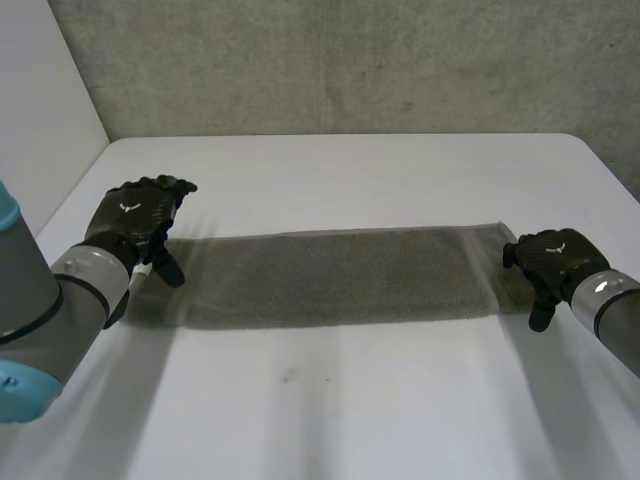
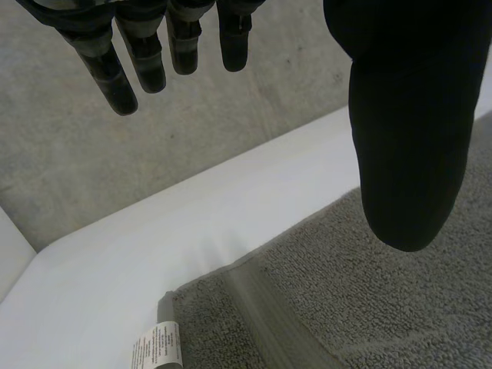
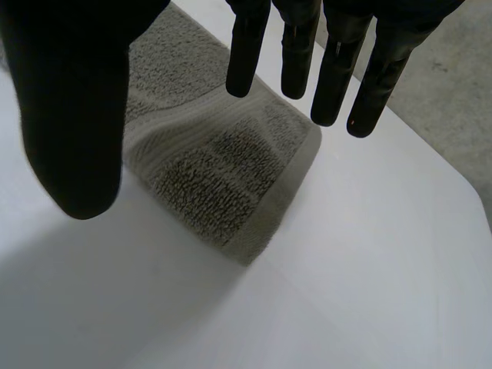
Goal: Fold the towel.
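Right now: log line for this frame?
grey terry towel laid out on white table | left hand open, left end | right hand open, right end

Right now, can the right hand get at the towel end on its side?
Probably yes: the right hand hangs open right over that end of the towel, with nothing between them.

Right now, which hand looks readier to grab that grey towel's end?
Probably the right hand: its open thumb and fingers straddle the end of the grey terry towel. The left hand hangs open over its corner.
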Tool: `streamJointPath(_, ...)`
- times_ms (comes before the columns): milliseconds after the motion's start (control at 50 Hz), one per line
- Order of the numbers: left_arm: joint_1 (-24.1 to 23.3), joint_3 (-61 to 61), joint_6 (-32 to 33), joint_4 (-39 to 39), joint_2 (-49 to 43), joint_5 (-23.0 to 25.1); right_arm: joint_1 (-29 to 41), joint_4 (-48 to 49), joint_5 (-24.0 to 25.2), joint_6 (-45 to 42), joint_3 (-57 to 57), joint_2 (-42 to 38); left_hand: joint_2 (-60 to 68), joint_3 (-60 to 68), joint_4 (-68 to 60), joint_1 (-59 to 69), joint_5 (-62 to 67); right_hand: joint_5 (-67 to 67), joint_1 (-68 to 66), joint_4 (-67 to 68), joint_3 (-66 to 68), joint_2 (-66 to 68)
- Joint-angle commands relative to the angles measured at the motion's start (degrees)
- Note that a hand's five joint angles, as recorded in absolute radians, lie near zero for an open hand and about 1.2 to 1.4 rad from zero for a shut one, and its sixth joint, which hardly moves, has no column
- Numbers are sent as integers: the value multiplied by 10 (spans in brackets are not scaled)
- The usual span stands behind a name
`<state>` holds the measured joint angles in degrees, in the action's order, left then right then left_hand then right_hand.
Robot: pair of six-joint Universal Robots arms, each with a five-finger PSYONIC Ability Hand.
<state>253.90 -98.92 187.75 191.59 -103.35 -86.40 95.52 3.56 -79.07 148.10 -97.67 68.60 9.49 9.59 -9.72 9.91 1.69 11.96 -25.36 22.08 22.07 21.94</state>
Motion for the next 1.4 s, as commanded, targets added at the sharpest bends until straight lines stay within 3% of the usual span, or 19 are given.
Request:
streamJointPath(20, 5, -43, -41, 44, 0, 0, -25, 99, 35, 0, -37, -25, 9, 8, -7, 5, -13, 68, -34, 67, 67, 68)
streamJointPath(500, 5, -58, -48, 45, 3, 0, -54, 131, 73, 0, -17, -94, 6, 5, -3, 1, -16, 319, -285, 317, 317, 319)
streamJointPath(620, 5, -60, -48, 45, 3, 1, -54, 132, 73, 0, -5, -107, 5, 4, -3, 1, -17, 580, -546, 579, 579, 580)
streamJointPath(760, 5, -61, -48, 45, 3, 0, -76, 133, 61, 0, 0, -100, 5, 4, -3, 1, -17, 580, -546, 579, 579, 581)
streamJointPath(960, 6, -61, -48, 45, 7, 0, -236, 72, 61, -12, 39, -61, 6, 5, -3, 1, -16, 580, -546, 579, 579, 581)
streamJointPath(1100, 11, -62, -48, 45, 11, 0, -259, 19, 59, -52, 99, -52, 6, 5, -3, 1, -16, 580, -546, 579, 579, 581)
streamJointPath(1160, 11, -62, -48, 45, 11, 0, -249, 5, 57, -55, 122, -46, 6, 5, -3, 1, -16, 580, -546, 579, 579, 581)
streamJointPath(1200, 11, -63, -48, 45, 12, 0, -183, 3, 47, -38, 144, -25, 6, 5, -3, 1, -16, 580, -546, 579, 579, 581)
streamJointPath(1220, 11, -63, -48, 44, 13, -1, -183, 3, 47, -38, 144, -25, 6, 5, -3, 1, -16, 580, -546, 579, 579, 581)
streamJointPath(1260, 11, -64, -48, 44, 15, -1, -101, 5, 32, -13, 170, -19, 6, 5, -3, 1, -16, 580, -546, 579, 579, 581)
streamJointPath(1320, 11, -67, -48, 45, 19, 0, -61, 7, 25, -5, 180, -20, 6, 5, -3, 1, -16, 580, -546, 579, 579, 581)
streamJointPath(1400, 11, -67, -48, 45, 22, 0, 77, 17, 6, 4, 212, -41, 5, 4, -3, 1, -17, 580, -546, 579, 579, 581)
